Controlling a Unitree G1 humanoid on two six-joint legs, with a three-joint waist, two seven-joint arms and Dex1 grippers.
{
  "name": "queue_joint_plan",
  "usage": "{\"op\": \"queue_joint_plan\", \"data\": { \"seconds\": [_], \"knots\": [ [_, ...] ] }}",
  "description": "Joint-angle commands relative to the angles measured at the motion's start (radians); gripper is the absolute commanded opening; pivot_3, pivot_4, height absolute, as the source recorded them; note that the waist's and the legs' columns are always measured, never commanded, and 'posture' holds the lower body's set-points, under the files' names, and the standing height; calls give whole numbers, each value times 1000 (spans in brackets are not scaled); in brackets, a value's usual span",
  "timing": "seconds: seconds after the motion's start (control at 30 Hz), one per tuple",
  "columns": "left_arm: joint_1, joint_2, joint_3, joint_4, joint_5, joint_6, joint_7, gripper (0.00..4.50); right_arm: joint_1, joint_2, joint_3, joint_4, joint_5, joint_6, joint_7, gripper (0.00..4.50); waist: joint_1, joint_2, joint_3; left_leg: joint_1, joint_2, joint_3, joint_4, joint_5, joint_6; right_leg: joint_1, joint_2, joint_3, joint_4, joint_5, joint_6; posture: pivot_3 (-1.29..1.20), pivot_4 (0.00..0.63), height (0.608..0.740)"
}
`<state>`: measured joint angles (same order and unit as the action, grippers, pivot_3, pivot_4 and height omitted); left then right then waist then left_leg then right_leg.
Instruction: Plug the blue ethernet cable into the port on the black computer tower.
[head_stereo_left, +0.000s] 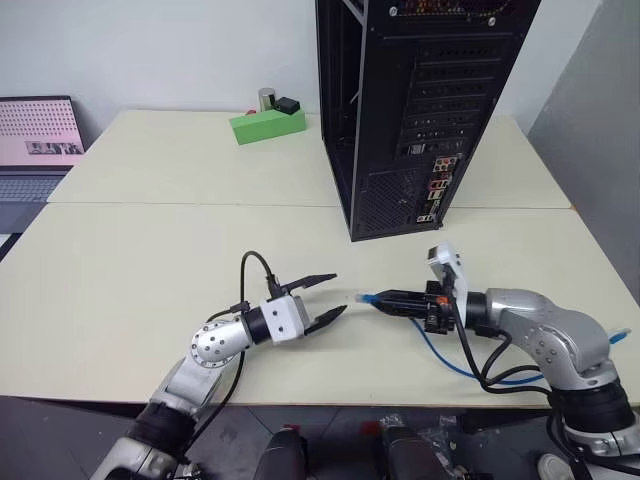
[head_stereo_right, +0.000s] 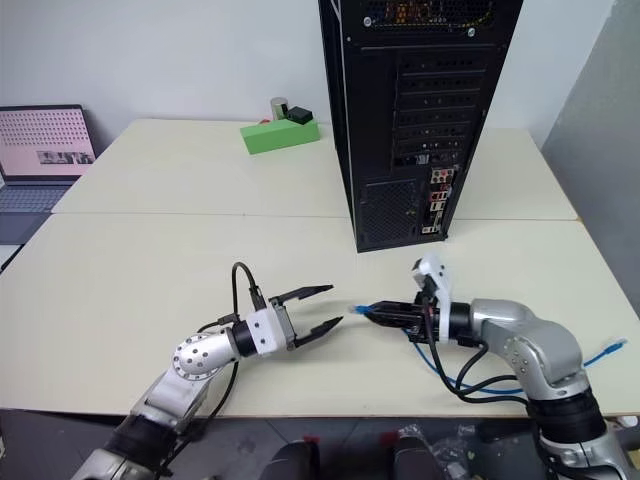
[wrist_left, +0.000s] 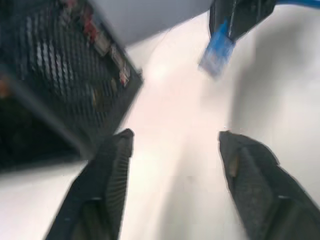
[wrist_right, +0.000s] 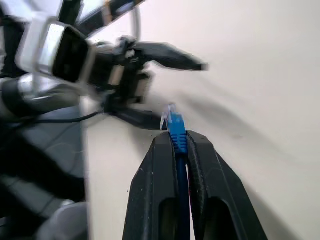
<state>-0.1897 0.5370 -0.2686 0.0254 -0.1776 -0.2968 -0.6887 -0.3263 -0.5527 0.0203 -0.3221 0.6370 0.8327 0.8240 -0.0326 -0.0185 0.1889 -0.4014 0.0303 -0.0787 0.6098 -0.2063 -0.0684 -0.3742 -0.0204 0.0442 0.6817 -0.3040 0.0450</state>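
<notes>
Blue ethernet cable (wrist_right: 176, 131) sits pinched in our right gripper (head_stereo_left: 390, 300) near the desk's (head_stereo_left: 150, 250) front edge; our left gripper (head_stereo_left: 325, 298) gapes wide, empty.

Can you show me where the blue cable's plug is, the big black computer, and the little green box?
blue ethernet cable (wrist_right: 174, 121): right wrist view, on its plug tip.
black computer tower (head_stereo_left: 400, 190): left eye view, on the rear mesh panel.
green box (head_stereo_left: 266, 125): left eye view, on its top face.
</notes>
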Motion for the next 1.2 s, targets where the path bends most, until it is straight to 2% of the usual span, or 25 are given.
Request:
{"op": "queue_joint_plan", "data": {
  "seconds": [0.03,0.1,0.2,0.4,0.53,0.83,1.2],
  "knots": [
    [-1,-32,45,-197,-131,262,39,3968,21,27,-109,-88,-26,-71,-127,0,0,0,0,0,0,0,0,0,0,0,0,0,0,0,0,0,150,740],
    [-9,-62,47,-256,-146,363,76,3968,42,60,-159,-121,-32,-86,-209,0,1,0,0,0,0,0,0,0,0,0,0,0,0,0,0,0,150,740],
    [-75,-140,32,-272,-85,453,161,3968,34,127,-146,-142,-133,-114,-381,0,1,0,0,0,0,0,0,0,0,0,0,0,-1,0,0,0,150,740],
    [-188,-285,31,-203,-4,543,296,3968,-22,270,-112,-102,-281,-174,-617,0,-1,0,0,0,0,0,0,0,0,0,1,1,0,0,0,0,150,740],
    [-274,-378,15,-157,18,572,328,3968,-65,332,-123,-78,-332,-167,-717,0,2,0,0,0,-1,0,0,0,0,0,0,1,-1,0,0,0,150,740],
    [-357,-458,-8,-108,43,599,311,3968,-134,357,-157,-44,-353,-120,-793,0,0,0,0,-1,-1,0,0,0,0,0,0,1,-1,0,0,0,150,740],
    [-370,-455,7,-88,49,596,289,3968,-197,360,-168,27,-363,-109,-812,0,0,0,0,-1,-1,0,0,0,0,-1,0,1,-1,0,0,0,150,740]
  ]
}}
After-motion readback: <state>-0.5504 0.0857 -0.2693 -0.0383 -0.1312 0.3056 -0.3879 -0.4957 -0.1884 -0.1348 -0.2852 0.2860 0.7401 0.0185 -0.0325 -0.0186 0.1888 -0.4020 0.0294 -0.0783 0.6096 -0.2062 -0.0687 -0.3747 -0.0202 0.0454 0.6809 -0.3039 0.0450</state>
